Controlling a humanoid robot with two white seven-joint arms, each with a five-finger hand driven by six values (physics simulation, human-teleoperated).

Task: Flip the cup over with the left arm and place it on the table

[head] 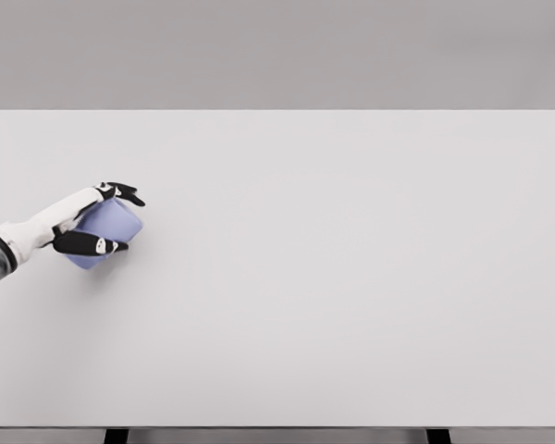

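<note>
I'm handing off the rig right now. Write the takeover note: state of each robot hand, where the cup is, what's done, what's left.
Left robot hand: closed around the lilac cup, fingers above and thumb below it, at the left side of the white table.
Right robot hand: not in view.
Cup: tilted in the grasp, not standing upright; whether it touches the table cannot be told from the head view.
Done: the cup is grasped.
Left: finish the flip, set the cup upright on the table, release.
</note>
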